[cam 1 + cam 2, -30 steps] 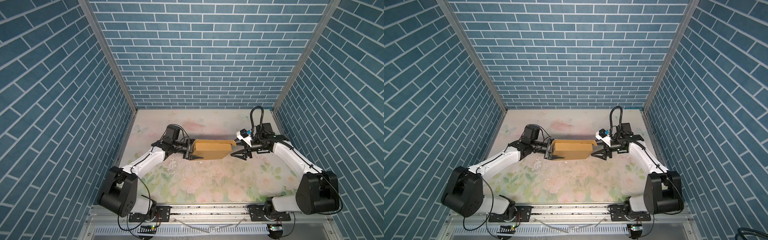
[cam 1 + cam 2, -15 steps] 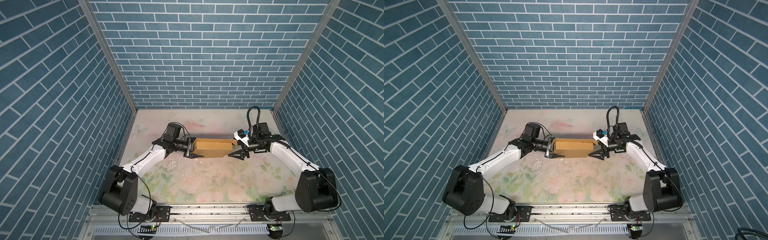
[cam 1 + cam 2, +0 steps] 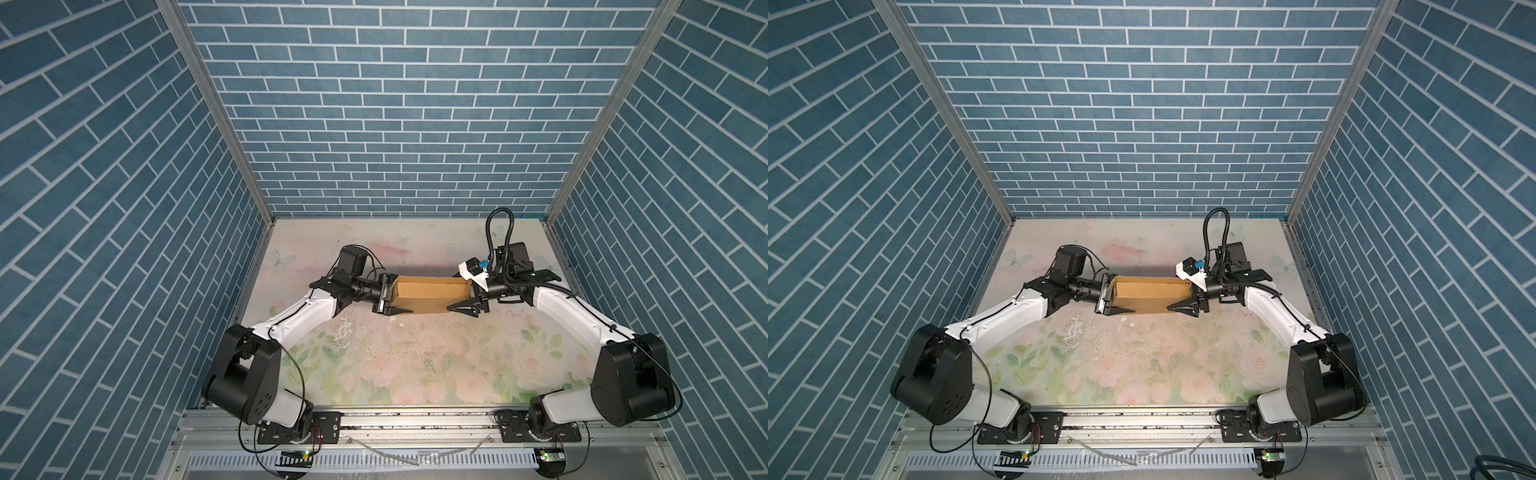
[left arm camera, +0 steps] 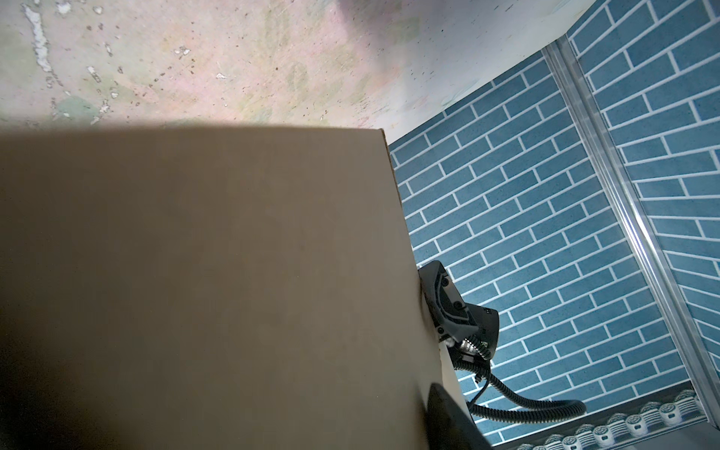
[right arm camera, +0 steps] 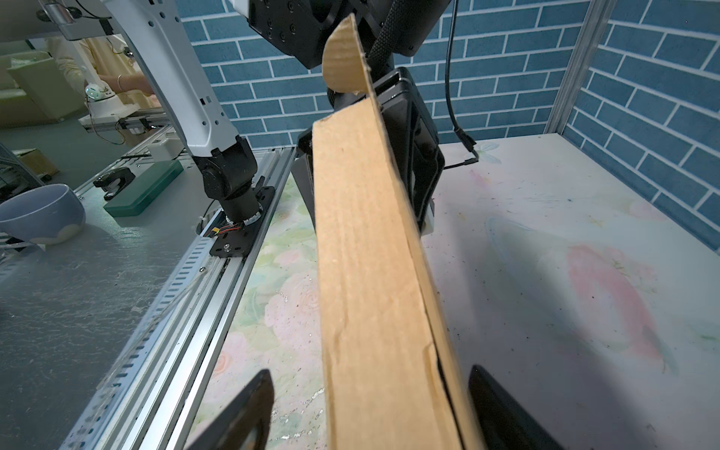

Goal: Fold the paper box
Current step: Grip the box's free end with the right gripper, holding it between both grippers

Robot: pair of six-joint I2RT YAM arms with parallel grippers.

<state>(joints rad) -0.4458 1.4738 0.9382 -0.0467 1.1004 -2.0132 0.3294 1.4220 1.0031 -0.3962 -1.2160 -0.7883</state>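
The paper box (image 3: 430,293) (image 3: 1150,297) is a brown cardboard slab held in the air above the table's middle, seen in both top views. My left gripper (image 3: 395,297) (image 3: 1119,299) is shut on its left end, one finger on each broad face. In the left wrist view the box (image 4: 214,272) fills most of the frame, with one finger (image 4: 448,420) at its edge. My right gripper (image 3: 461,296) (image 3: 1183,296) (image 5: 370,372) stands open astride the right end. Its fingers (image 5: 249,409) keep a gap from the box (image 5: 370,253) on one side only. A rounded tab sticks up at the far end.
The floral table (image 3: 395,365) is enclosed by blue brick walls (image 3: 395,124) on three sides. A metal rail (image 3: 415,419) runs along the front edge. Beyond the rail, the right wrist view shows a blue bowl (image 5: 39,214) and a green block (image 5: 144,187).
The left arm and the box have shifted slightly to the right. The right gripper has slid a little leftward over the box's right end. Neither jaw opening changed.
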